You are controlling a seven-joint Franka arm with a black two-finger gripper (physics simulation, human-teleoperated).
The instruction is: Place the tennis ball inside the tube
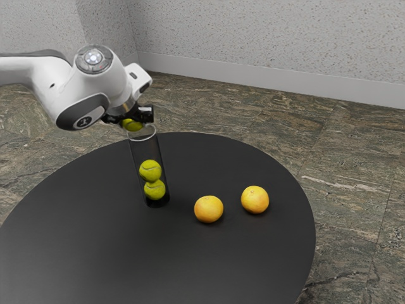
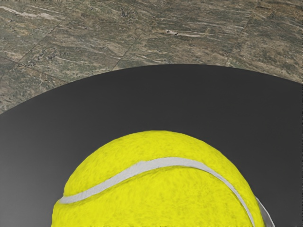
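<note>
In the exterior view, my gripper (image 1: 132, 120) has its fingers parted by the width of a tennis ball (image 1: 132, 125), gripping it from two sides at the mouth of the clear upright tube (image 1: 134, 154). Two more balls (image 1: 150, 170) sit stacked inside, low down; two oranges (image 1: 209, 209) rest near it on the round black table (image 1: 82, 221). In the wrist view, the held ball shows its pale seam, a sliver of clear rim (image 2: 266, 213) beside it.
</note>
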